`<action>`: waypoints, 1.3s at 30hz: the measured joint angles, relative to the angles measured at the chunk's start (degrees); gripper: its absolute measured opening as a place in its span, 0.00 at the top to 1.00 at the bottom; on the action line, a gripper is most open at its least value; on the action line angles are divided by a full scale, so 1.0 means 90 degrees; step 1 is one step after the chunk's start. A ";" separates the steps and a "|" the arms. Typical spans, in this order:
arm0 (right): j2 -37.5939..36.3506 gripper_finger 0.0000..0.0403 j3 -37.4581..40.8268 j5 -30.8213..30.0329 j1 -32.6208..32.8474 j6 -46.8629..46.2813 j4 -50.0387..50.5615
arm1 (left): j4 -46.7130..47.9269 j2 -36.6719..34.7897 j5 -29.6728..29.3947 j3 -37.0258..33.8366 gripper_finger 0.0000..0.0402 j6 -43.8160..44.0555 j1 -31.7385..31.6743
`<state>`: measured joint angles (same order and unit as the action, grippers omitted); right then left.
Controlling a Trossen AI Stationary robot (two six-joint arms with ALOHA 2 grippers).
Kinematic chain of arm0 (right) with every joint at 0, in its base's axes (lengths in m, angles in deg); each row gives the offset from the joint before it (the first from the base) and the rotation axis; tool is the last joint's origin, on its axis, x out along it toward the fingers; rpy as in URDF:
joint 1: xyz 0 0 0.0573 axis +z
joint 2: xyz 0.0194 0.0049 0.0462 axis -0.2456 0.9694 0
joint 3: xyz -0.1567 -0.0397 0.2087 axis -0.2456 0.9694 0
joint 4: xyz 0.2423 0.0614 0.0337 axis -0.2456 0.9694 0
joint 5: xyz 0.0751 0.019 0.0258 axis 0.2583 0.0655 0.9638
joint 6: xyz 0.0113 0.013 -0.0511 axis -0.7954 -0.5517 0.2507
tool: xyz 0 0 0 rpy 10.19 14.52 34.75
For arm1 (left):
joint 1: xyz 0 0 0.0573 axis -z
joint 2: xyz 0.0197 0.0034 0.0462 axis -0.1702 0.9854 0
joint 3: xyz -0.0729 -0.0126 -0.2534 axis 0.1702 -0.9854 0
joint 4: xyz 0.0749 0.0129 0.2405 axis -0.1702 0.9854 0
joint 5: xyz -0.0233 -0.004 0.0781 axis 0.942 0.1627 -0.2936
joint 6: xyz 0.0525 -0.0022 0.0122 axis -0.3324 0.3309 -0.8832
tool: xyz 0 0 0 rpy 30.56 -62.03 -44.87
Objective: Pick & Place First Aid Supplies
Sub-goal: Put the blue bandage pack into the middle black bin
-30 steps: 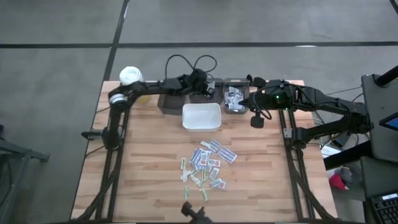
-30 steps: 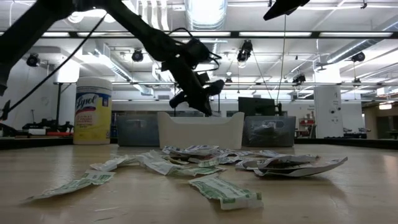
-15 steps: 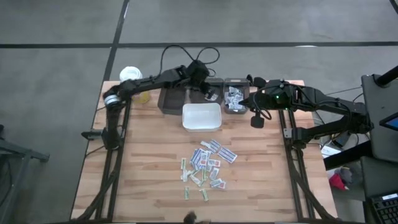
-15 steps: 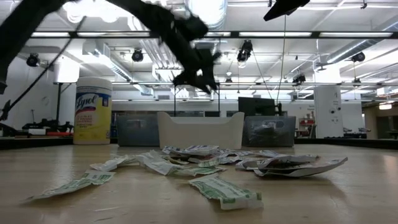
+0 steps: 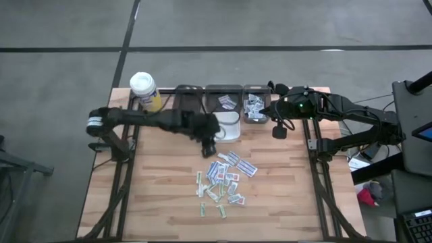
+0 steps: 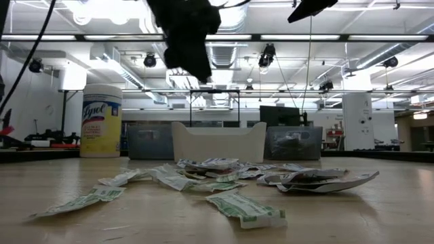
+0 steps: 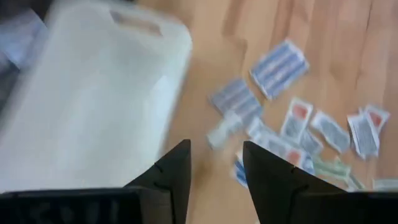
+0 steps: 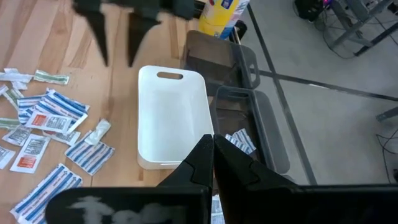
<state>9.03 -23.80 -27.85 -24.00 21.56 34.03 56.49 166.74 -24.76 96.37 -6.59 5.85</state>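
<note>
My two dark fingers (image 7: 177, 171) stand apart with nothing between them, and my gripper (image 7: 214, 171) hangs above the wooden table (image 7: 323, 25). A white tray (image 7: 93, 106) fills one side of my sight. Beside it, small paper packets (image 7: 298, 118) lie scattered on the wood, some with blue stripes (image 7: 280, 65), some with red print (image 7: 297, 115), and a few with green.
</note>
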 joint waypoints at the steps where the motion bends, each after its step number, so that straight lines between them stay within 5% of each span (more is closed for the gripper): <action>1: 0.0000 0.98 0.0000 0.0000 0.0000 0.0000 -0.0002 | -0.0072 -0.0016 -0.0010 -0.0164 0.65 0.0147 0.0103; 9: 0.0000 0.98 0.0000 0.0000 0.0000 -0.0007 0.0000 | -0.1301 0.0303 0.0362 -0.1196 0.65 0.0929 0.0819; 17: 0.0000 0.98 0.0000 0.0000 0.0000 -0.0002 0.0007 | -0.1698 0.0928 0.0347 -0.1248 0.65 0.1081 0.0955; 29: 0.0000 0.98 0.0000 0.0000 -0.0002 -0.0022 0.0014 | -0.2074 0.1530 0.0107 -0.1244 0.65 -0.0840 0.0952; 39: 0.0000 0.98 0.0000 0.0003 -0.0002 -0.0024 0.0112 | -0.2111 0.1568 -0.0076 -0.1239 0.65 -0.1440 0.0865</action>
<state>9.03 -23.80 -27.83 -24.02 21.34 35.03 37.49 180.85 -25.44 85.22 -19.55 13.64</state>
